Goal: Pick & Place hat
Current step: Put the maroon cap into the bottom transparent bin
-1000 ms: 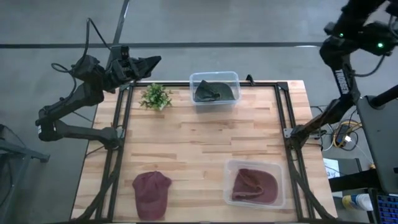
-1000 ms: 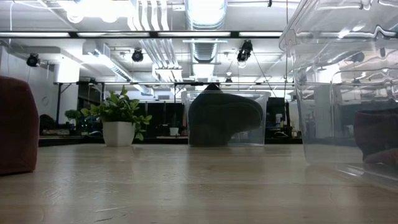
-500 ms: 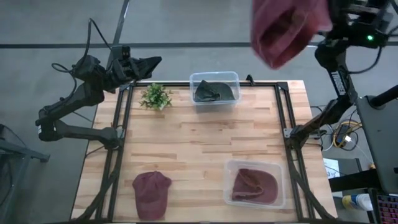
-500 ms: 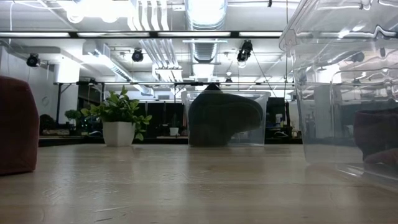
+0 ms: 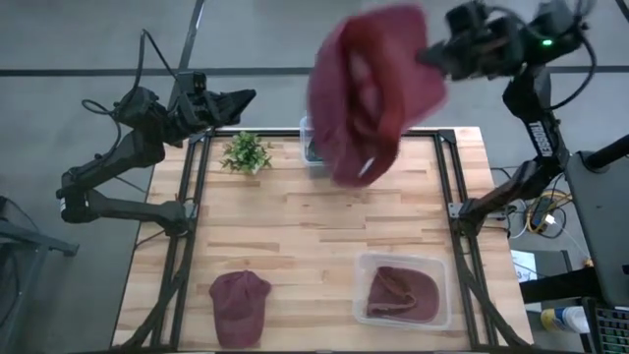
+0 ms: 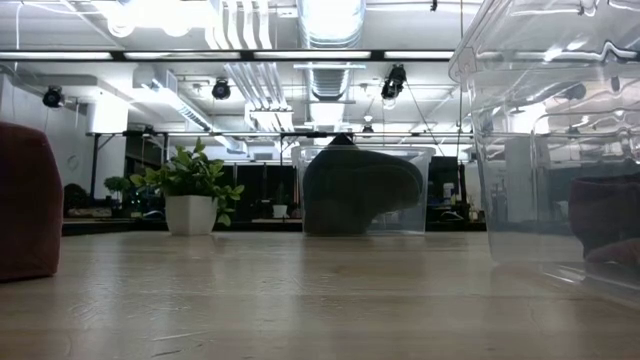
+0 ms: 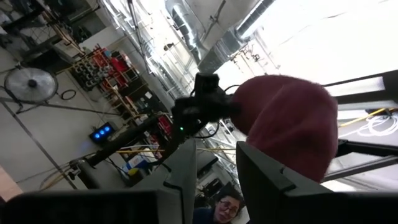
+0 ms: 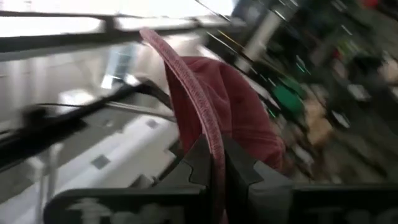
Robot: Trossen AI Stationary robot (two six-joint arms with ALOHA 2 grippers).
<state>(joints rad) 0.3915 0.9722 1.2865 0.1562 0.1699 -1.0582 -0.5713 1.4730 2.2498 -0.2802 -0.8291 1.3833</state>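
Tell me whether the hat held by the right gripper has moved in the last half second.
Yes. In the high view the red hat, pinched in the right gripper, swung leftward from beyond the table's far right corner to over the far clear bin.

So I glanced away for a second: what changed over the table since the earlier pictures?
The right hand, shut on a maroon hat, swung it in from off the table's far right to hang high above the far bin. The left hand, the near hat, the plant and the near bin stayed put.
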